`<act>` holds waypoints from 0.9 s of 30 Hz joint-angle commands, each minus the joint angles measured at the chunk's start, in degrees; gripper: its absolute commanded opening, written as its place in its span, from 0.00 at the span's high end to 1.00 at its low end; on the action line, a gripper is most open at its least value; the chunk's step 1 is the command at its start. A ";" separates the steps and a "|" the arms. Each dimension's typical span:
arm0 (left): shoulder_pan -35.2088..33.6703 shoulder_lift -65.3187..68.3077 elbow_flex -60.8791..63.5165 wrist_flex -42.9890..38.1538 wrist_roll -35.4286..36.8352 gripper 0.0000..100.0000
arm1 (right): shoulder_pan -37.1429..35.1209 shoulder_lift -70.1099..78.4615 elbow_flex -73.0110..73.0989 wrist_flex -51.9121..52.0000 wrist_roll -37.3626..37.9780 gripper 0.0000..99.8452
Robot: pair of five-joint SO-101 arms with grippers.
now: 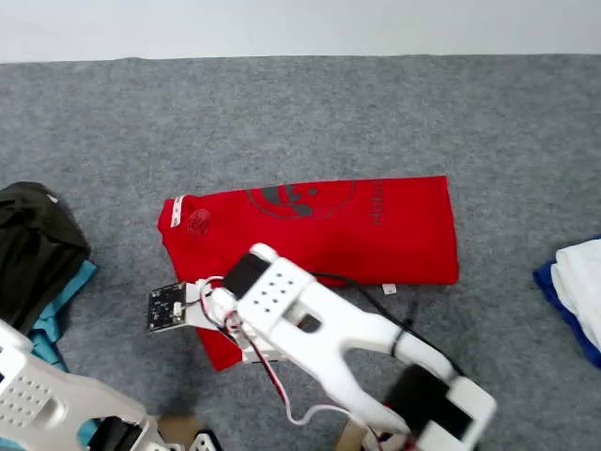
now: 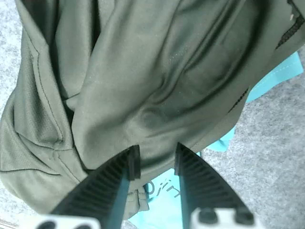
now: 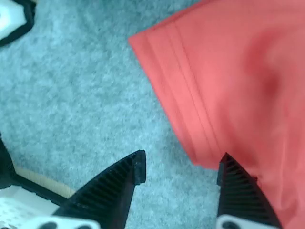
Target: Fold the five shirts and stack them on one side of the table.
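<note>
red shirt (image 1: pixel 376 230): smooth matt cloth
dark shirt (image 2: pixel 143 71): thin cloth, slight sheen
desk (image 1: pixel 282 113): rough grey felt-like cover
right arm (image 1: pixel 319 324): white matt plastic

It looks a robotics lab: grey felt table cover (image 1: pixel 282 113), white wall (image 1: pixel 282 28), right arm (image 1: pixel 324 324) trailing loose wires (image 1: pixel 274 374).

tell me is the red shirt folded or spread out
Partly folded: the red shirt lies as a flat narrow band with its print cut off at one edge, but a corner sticks out.
</note>
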 commanded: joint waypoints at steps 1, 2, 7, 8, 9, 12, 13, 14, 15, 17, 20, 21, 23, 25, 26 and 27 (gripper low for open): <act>-0.18 -3.60 -0.31 -0.35 -0.35 0.87 | -0.66 -7.52 4.40 -2.15 2.55 0.74; -0.18 -3.52 -0.31 -0.35 -0.26 0.87 | -1.19 -8.40 6.77 -4.35 2.90 0.74; -0.26 -3.43 -0.22 -0.44 -0.18 0.87 | -2.59 -9.36 14.42 -14.37 4.84 0.74; -0.26 -3.43 -0.22 -0.44 -0.18 0.87 | -2.59 -9.36 15.21 -16.04 4.84 0.74; -0.26 -3.43 -0.22 -0.44 -0.18 0.87 | -2.59 -9.27 15.74 -17.54 4.84 0.74; -0.26 -3.43 -0.22 -0.44 -0.18 0.87 | -2.59 -9.27 18.46 -21.58 4.92 0.73; -0.18 -3.43 -0.22 -0.44 -0.18 0.87 | -2.59 -9.27 19.43 -22.55 5.63 0.72; -0.18 -3.43 -0.22 -0.44 -0.18 0.87 | -2.51 -9.19 20.31 -23.60 6.77 0.72; -0.18 -3.43 -0.22 -0.44 -0.18 0.87 | -2.42 -8.66 20.84 -24.48 7.82 0.72; -0.18 -3.43 -0.22 -0.44 -0.09 0.87 | -2.33 -6.73 21.10 -25.54 9.05 0.72; -0.18 -3.43 -0.22 -0.44 -0.09 0.87 | -2.33 -2.77 20.48 -26.15 9.32 0.72; -0.18 -3.43 -0.22 -0.44 -0.09 0.87 | -2.33 -1.63 20.31 -26.95 9.32 0.72; -0.26 -3.43 -0.13 -0.44 -0.09 0.87 | -1.71 0.57 19.60 -28.53 9.32 0.74; -0.26 -3.43 -0.13 -0.35 -0.09 0.87 | -1.36 2.68 17.93 -28.79 9.32 0.78; -0.26 -3.43 -0.13 -0.26 -0.09 0.87 | -1.19 3.56 17.05 -28.70 9.32 0.81; -0.70 -3.43 -0.13 -0.26 -0.09 0.87 | -1.10 4.26 16.35 -28.44 9.41 0.84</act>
